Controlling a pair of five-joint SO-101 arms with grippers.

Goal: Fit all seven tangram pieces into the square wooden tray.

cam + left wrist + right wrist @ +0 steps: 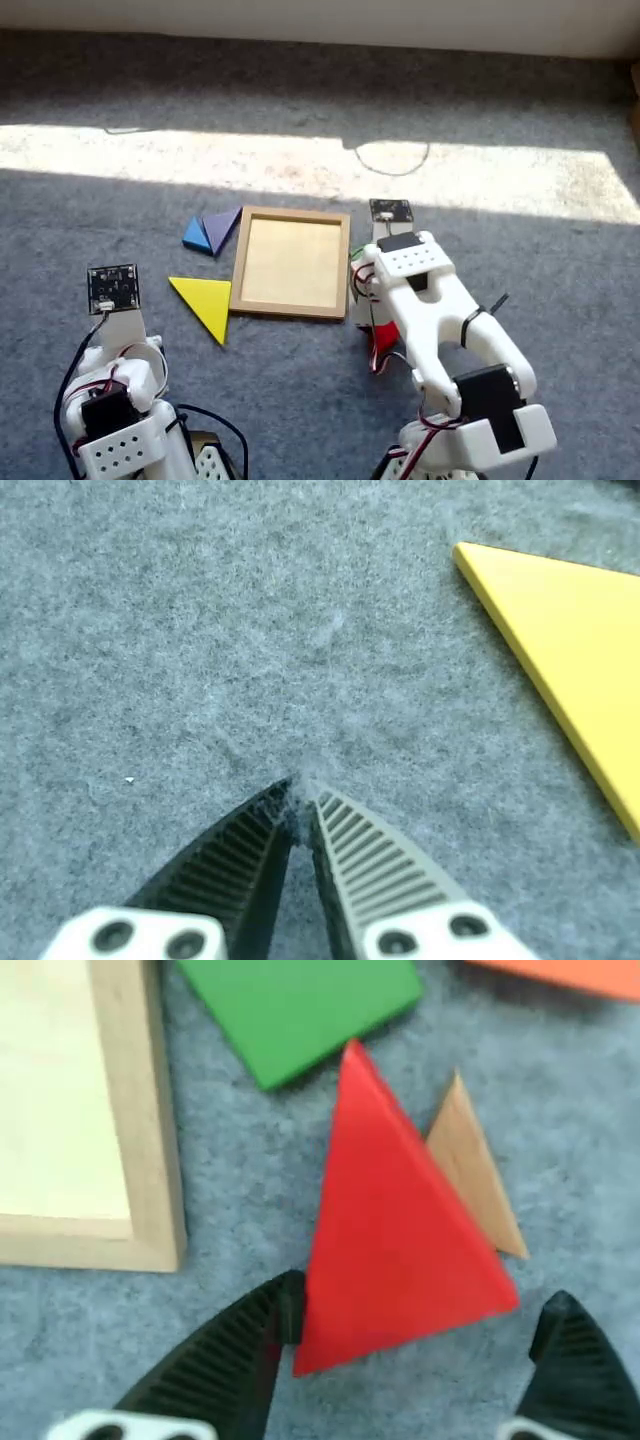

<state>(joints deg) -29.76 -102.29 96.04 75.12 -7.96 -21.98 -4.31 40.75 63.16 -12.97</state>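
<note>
The square wooden tray lies mid-floor with nothing in it. Left of it sit a blue triangle, a purple triangle and a large yellow triangle. My left gripper is shut and empty, low over bare carpet beside the yellow triangle. My right gripper is open astride a red triangle just off the tray's right side; one finger touches its edge, the other stands apart. The red triangle partly covers a tan triangle. A green piece and an orange piece lie beyond.
Everything rests on grey carpet. A sunlit band crosses it behind the tray, with a thin cable loop in it. The right arm hides most of the pieces beside the tray's right edge.
</note>
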